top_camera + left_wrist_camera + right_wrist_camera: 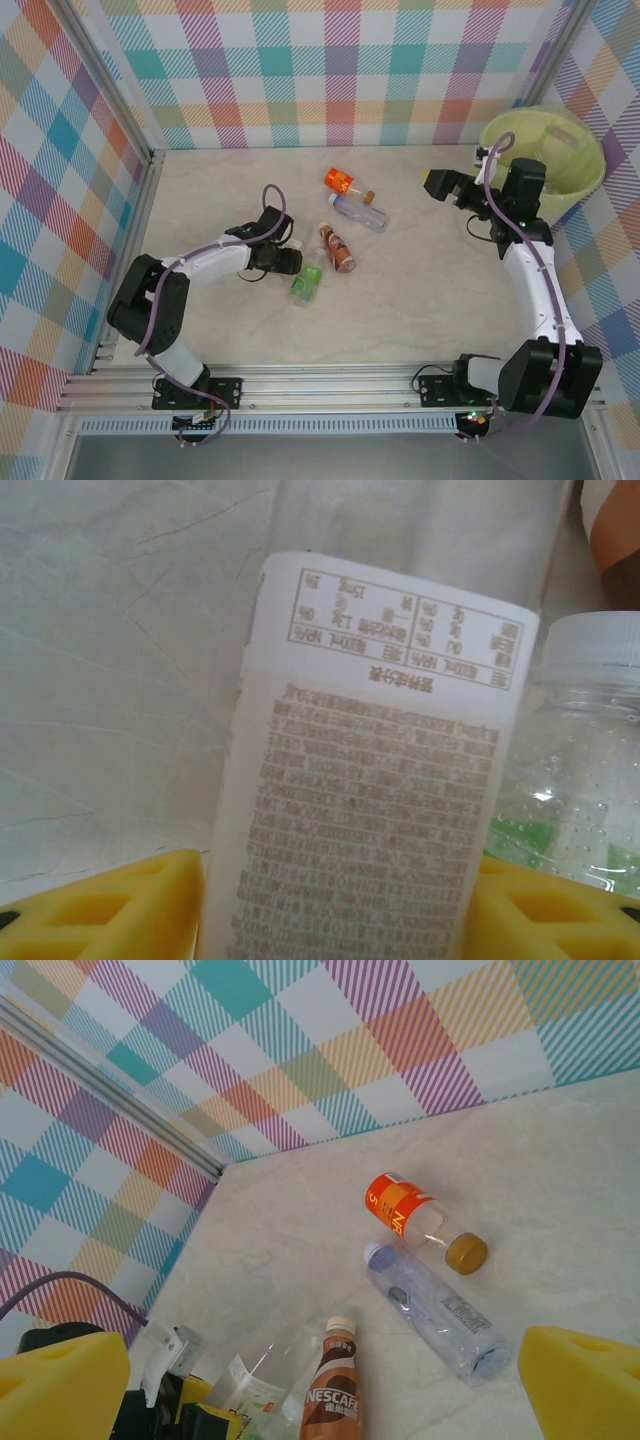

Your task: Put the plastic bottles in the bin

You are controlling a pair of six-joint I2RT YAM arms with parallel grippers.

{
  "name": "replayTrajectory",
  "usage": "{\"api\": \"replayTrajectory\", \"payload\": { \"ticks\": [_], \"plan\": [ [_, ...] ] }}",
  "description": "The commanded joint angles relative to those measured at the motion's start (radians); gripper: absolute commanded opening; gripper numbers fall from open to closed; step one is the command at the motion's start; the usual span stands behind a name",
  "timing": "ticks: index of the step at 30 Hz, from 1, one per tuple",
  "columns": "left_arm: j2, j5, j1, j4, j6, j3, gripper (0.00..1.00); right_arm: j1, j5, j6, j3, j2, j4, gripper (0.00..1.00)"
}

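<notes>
Clamping a white-labelled bottle (370, 810) in the left gripper (335, 870) — green-labelled bottle (585, 780) just beside; right gripper (320, 1350) spread wide, empty (bin (578, 150) near it), orange bottle (402, 1206), clear bottle (432, 1312), brown bottle (334, 1400) lying on the table (430, 300).

L wrist view: white-label bottle (365, 810) runs off the top & bottom edges, cap not seen. Its print is too small and blurred to read. Left fingers (120, 905) are clipped by the bottom edge; can't tell whether they touch the bottle. Neighbouring clear bottle w/ white cap (590, 770) is cut by the right edge. Brown-orange bit (615, 530) in the top corner can't be identified.

R wrist view: Nescafe bottle (333, 1390) lower part is off the bottom edge. Right fingers (585, 1380) are clipped at both bottom corners.

Top view: bin (592, 180) at the table's far right corner, near side hidden by right arm (530, 260).
</notes>
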Motion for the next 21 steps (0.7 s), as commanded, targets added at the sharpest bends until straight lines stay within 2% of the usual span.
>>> {"api": "replayTrajectory", "payload": {
  "ticks": [1,7,15,17,21],
  "plan": [
    [0.004,0.005,-0.004,0.018,0.012,-0.009,0.58,0.043,0.066,0.002,0.052,0.004,-0.036,1.0],
    [-0.034,-0.028,-0.003,0.028,0.019,-0.024,0.46,0.098,0.091,0.02,0.021,-0.011,0.052,0.99],
    [-0.15,-0.039,0.004,0.054,0.02,-0.056,0.36,0.157,0.127,0.029,0.026,0.006,0.03,1.0],
    [-0.192,-0.026,0.005,0.059,0.022,-0.055,0.34,0.166,0.157,0.047,0.035,0.006,-0.004,1.0],
    [-0.294,0.004,-0.001,0.117,0.022,-0.075,0.33,0.182,0.102,0.118,0.029,0.015,0.01,1.0]
  ]
}}
